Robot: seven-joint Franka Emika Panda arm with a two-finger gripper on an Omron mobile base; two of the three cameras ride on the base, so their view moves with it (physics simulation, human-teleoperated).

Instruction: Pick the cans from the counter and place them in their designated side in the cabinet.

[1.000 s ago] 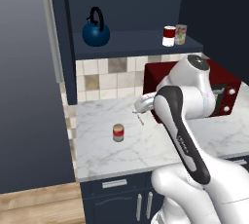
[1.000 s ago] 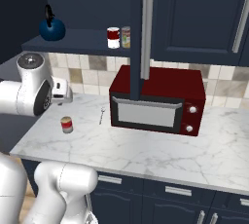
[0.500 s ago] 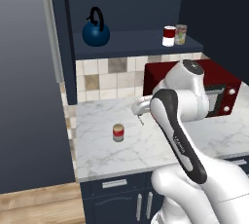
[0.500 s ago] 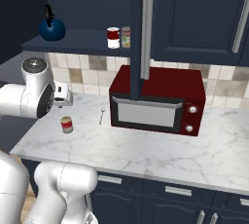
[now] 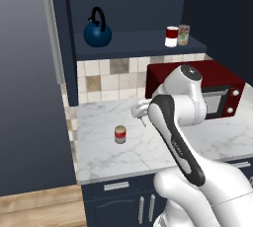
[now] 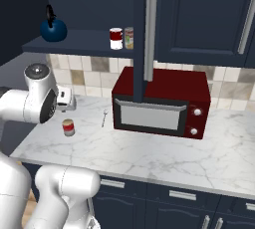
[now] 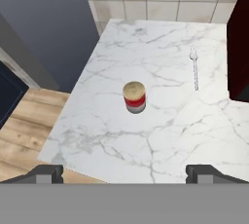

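One can (image 7: 134,97), with a red band over tan-grey, stands upright on the white marble counter (image 7: 160,140) near its left end, as the base views also show (image 5: 120,134) (image 6: 68,127). My gripper (image 7: 126,174) hangs above and behind it, open, with nothing between the fingertips (image 7: 48,173). The hand (image 5: 138,111) (image 6: 66,101) hovers over the counter between that can and the microwave. A red-and-white can (image 5: 172,36) (image 6: 116,38) stands on the shelf floor of the navy cabinet (image 5: 133,43) (image 6: 79,41), towards its right side.
A yellowish-green can (image 5: 184,34) (image 6: 129,38) stands beside the red-and-white one. A blue kettle (image 5: 97,31) (image 6: 53,28) sits at the shelf's left. A dark red microwave (image 5: 217,88) (image 6: 159,103) fills the counter's right. A fork (image 7: 195,69) (image 6: 104,117) lies near it.
The hand has drifted a little left and lower over the counter, towards the can. The cans have not moved and the jaws stay wide.
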